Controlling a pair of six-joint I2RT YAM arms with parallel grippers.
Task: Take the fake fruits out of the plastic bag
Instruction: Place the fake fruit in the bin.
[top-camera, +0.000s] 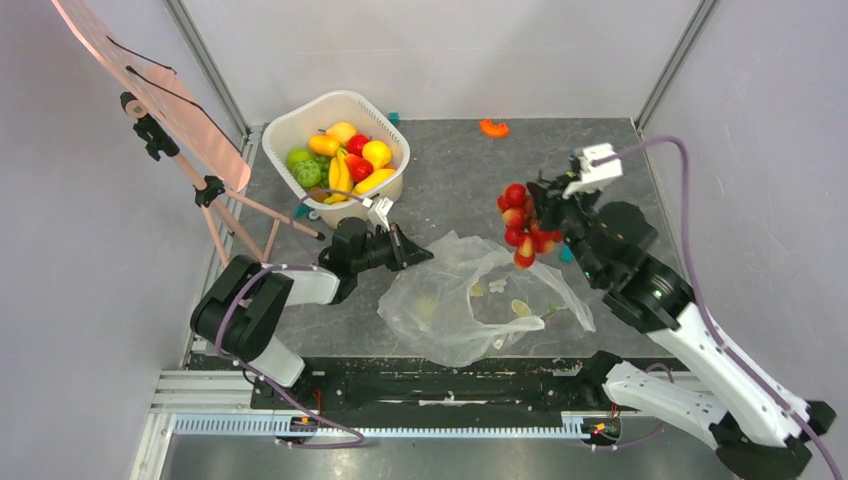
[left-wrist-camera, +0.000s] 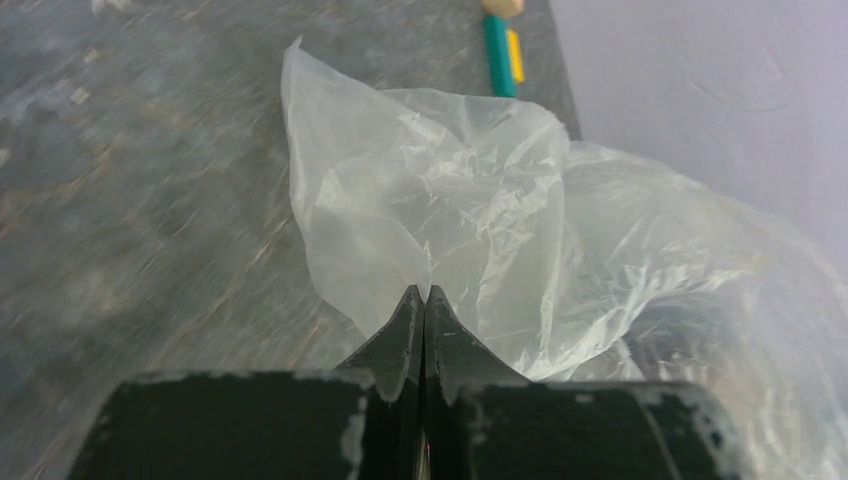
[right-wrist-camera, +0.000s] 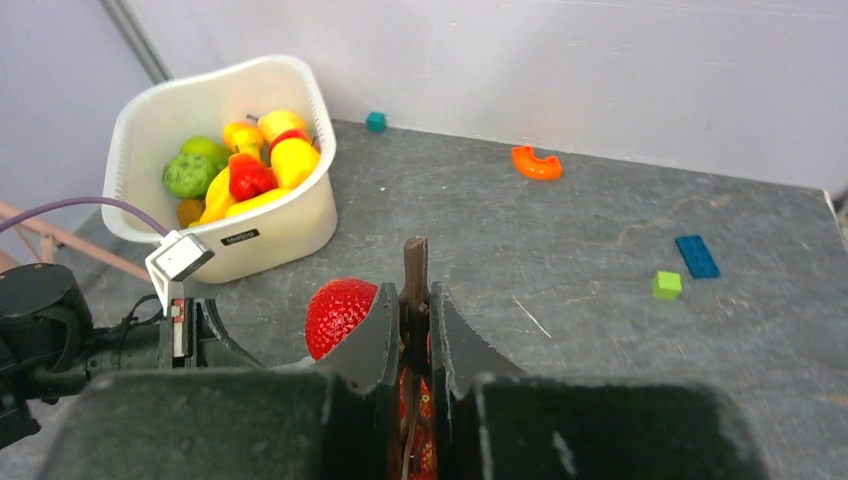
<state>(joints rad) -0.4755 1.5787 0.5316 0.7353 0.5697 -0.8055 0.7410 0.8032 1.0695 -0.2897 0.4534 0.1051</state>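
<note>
The clear crinkly plastic bag (top-camera: 455, 305) lies crumpled on the grey table in front of the arms. My left gripper (top-camera: 412, 256) is shut on the bag's left edge; in the left wrist view the jaws (left-wrist-camera: 422, 293) pinch a fold of the bag (left-wrist-camera: 470, 200). My right gripper (top-camera: 548, 208) is shut on the brown stem (right-wrist-camera: 414, 258) of a bunch of small red fruits (top-camera: 520, 225) and holds it in the air, above the back right edge of the bag and outside it. Several red fruits show beside my right gripper (right-wrist-camera: 413, 292). A few pale small bits (top-camera: 519, 307) show through the bag.
A white tub (top-camera: 300, 115) at the back left holds bananas, green, red and yellow fruits; it also shows in the right wrist view (right-wrist-camera: 270, 225). An orange curved piece (top-camera: 494, 127), a blue brick (right-wrist-camera: 696, 256) and a green cube (right-wrist-camera: 666, 285) lie on the table. A pink board on a stand (top-camera: 160, 100) is at left.
</note>
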